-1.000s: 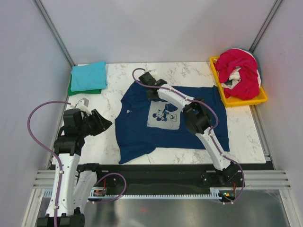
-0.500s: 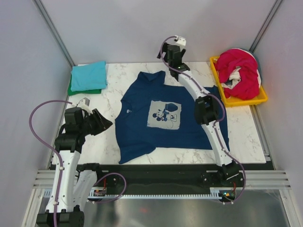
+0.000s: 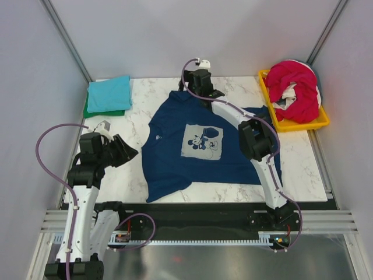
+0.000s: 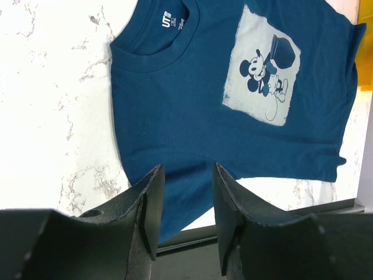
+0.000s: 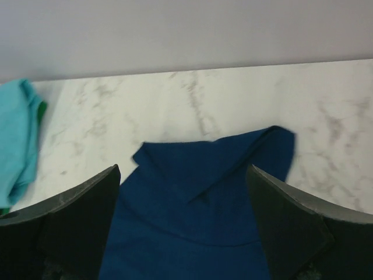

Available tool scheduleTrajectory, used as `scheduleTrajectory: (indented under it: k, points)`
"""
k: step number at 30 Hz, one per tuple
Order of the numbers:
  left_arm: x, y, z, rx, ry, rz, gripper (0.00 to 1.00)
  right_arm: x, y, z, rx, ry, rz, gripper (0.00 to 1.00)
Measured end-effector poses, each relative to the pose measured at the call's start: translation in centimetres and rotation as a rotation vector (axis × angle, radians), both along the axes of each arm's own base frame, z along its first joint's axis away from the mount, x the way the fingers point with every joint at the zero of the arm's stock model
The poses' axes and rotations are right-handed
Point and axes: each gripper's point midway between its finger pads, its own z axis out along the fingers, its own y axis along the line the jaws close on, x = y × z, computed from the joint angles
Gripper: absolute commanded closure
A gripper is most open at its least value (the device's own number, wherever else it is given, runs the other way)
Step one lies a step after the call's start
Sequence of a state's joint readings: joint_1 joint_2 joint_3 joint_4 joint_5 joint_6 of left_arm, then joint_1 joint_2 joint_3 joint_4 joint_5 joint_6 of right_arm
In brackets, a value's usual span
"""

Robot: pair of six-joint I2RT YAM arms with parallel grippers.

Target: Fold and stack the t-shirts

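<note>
Hovering wide open and empty, the right hand point(image 5: 183, 178) stands just above the folded-over far sleeve point(image 5: 233, 157) of the navy t-shirt point(image 3: 169, 163), nearer than the half-open, empty left hand point(image 4: 186, 169).

Navy tee point(image 3: 175, 157) spread print-up, folded teal tee point(image 3: 109, 93) atop green tee point(image 3: 88, 110), red tee point(image 3: 297, 81) bunched

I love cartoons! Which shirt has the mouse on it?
Look at the white marble table. Spread out in its middle lies a dark blue t-shirt. Unlike the folded teal shirt and the red bundle, it has a pale square mouse print.
</note>
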State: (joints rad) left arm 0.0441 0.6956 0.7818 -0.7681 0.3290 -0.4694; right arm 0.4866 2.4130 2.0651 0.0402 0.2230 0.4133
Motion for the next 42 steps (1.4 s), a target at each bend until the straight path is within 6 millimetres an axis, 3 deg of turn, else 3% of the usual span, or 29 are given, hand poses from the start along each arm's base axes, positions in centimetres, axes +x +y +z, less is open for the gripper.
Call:
scheduleTrajectory:
  k: [4, 7, 11, 19, 27, 31, 33, 36, 39, 42]
  points:
    - [0.0, 0.1, 0.0, 0.004, 0.001, 0.004, 0.55, -1.7, 4.9, 0.8, 0.032, -0.004, 0.120, 0.17]
    - [0.0, 0.1, 0.0, 0.004, 0.001, 0.005, 0.55, -1.2, 6.6, 0.7, 0.059, -0.014, 0.151, 0.31]
    - [0.1, 0.1, -0.2, 0.004, 0.009, 0.005, 0.55, -0.2, 6.4, -1.9, 0.071, 0.022, 0.129, 0.32]
    - [0.3, 0.1, -0.7, 0.003, 0.036, 0.006, 0.55, 1.4, 6.2, -10.3, 0.092, 0.126, 0.077, 0.29]
    - [0.7, 0.2, -2.1, 0.002, 0.102, 0.007, 0.56, 4.9, 8.2, -9.3, 0.410, -0.040, 0.016, 0.22]
    - [0.8, 0.4, -2.6, 0.011, 0.125, 0.019, 0.56, 6.5, 7.4, -6.6, 0.592, -0.242, -0.051, 0.09]
    - [0.8, 0.6, -2.6, 0.019, 0.126, 0.028, 0.56, 6.4, 7.3, -5.4, 0.600, -0.284, -0.049, 0.02]
    - [1.0, 1.0, -2.9, 0.032, 0.134, 0.044, 0.56, 5.5, 8.2, -2.3, 0.564, -0.303, 0.029, 0.02]
    - [1.3, 1.0, -3.3, 0.029, 0.151, 0.051, 0.56, 2.9, 8.6, 3.2, 0.504, -0.294, 0.118, 0.02]
    - [2.3, 0.1, -3.9, 0.033, 0.166, 0.037, 0.56, -1.8, 6.2, 12.5, 0.438, -0.325, 0.150, 0.02]
